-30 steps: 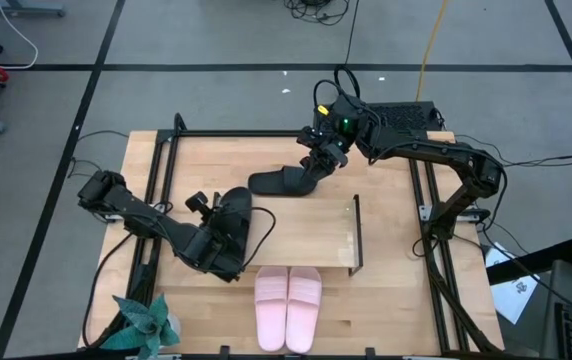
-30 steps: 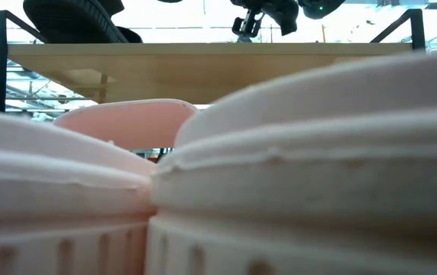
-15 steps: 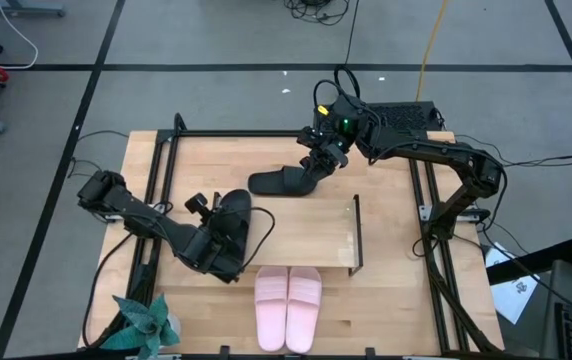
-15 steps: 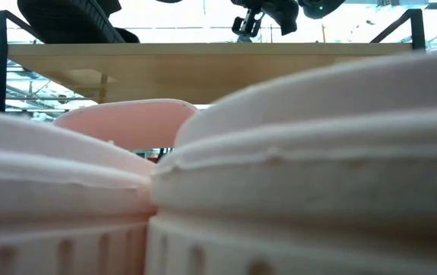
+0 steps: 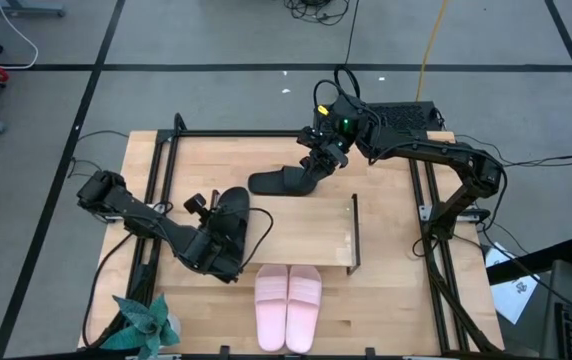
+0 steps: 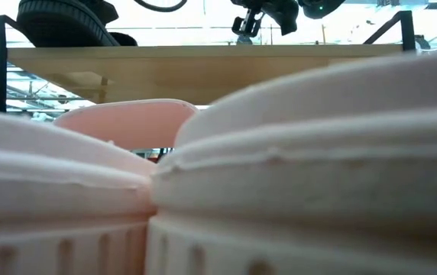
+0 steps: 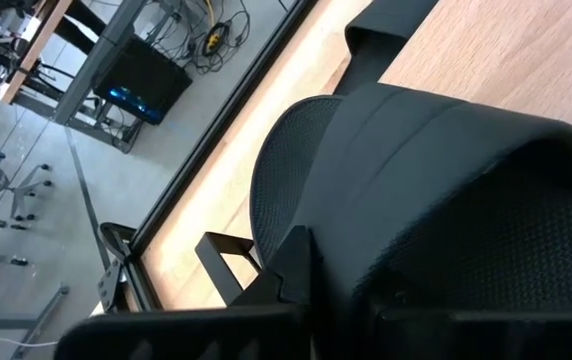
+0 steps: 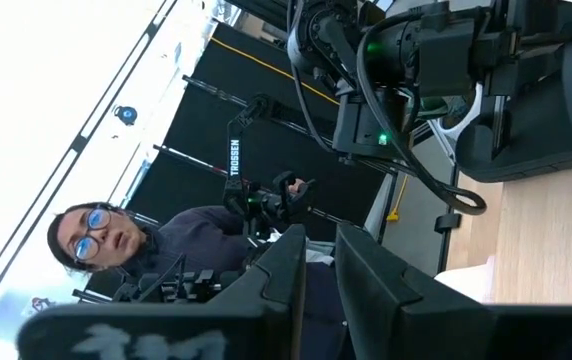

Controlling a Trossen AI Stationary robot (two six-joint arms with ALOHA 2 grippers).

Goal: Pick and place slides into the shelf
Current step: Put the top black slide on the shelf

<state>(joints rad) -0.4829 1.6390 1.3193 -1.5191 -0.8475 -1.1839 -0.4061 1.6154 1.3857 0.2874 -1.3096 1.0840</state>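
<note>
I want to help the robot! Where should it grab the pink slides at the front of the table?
Probably by the wide strap of one pink slide, coming straight down from above. The pink slides lie flat, soles down, side by side and touching, so the strap's raised arch is the part that sticks up for a gripper to pinch. The inner sides leave no gap for a finger.

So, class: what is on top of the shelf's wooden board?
One black slide rests on the shelf at its left end, with the left gripper on it. The board beneath that slide is hidden.
</note>
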